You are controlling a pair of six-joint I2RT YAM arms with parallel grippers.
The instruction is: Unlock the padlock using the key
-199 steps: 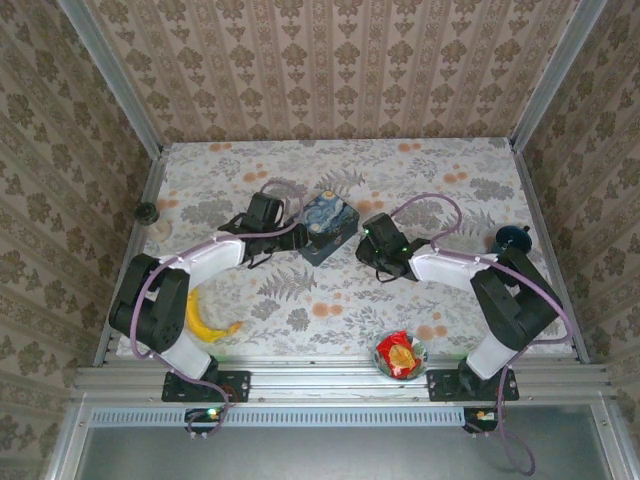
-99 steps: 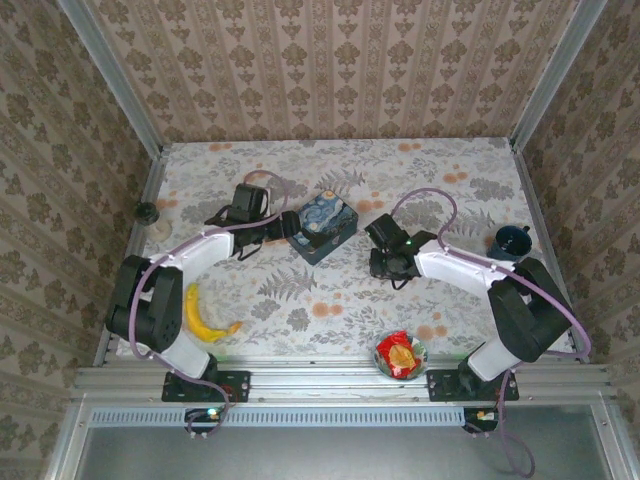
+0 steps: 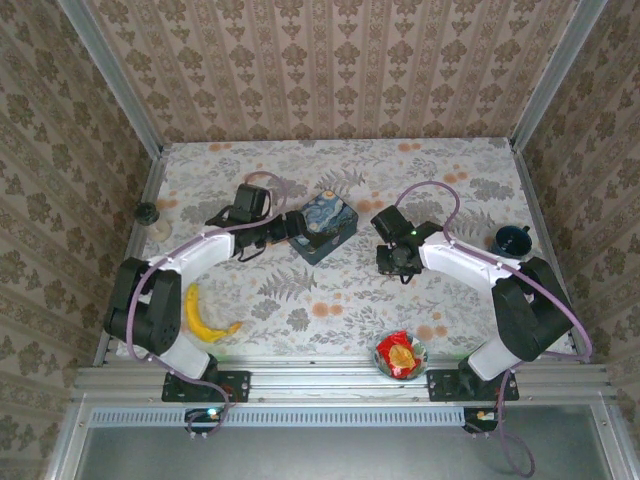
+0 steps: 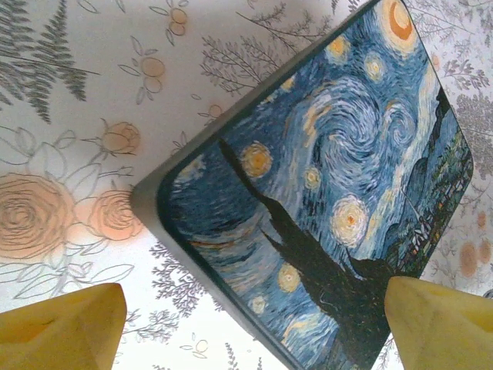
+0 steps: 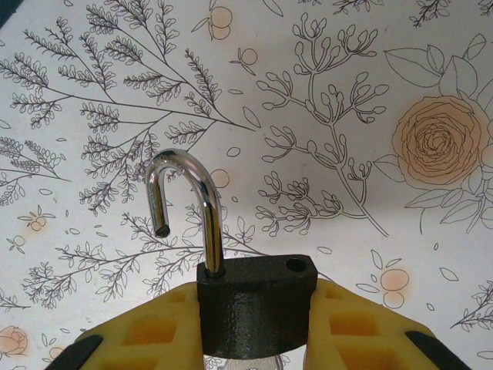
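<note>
From above, the left gripper (image 3: 288, 228) sits at the 9 o'clock side of the blue starry-night tin (image 3: 326, 224), while the right gripper (image 3: 396, 264) hangs over the flowered table (image 3: 330, 310), off toward 4 o'clock from that tin. In the left wrist view the left gripper (image 4: 246, 331) has its yellow fingertips (image 4: 62, 331) spread wide with nothing between them, and the tin (image 4: 323, 177) lies just beyond, running up toward 1 o'clock. The right wrist view shows the right gripper (image 5: 258, 327) closed narrow on the padlock (image 5: 258, 304), its yellow pads (image 5: 154, 331) pressing the two flat sides of the little black body. The silvery shackle (image 5: 185, 196) rises toward 12 o'clock, one leg seated in the body and the other hanging free at 10 o'clock of it, clear of its hole, so the lock looks open to me. I cannot make out the key. I'd guess this padlock is dense for its size and quite rigid. Its rough body should grip well and the polished shackle should be slick, so the body's flat sides are the place to take hold.
</note>
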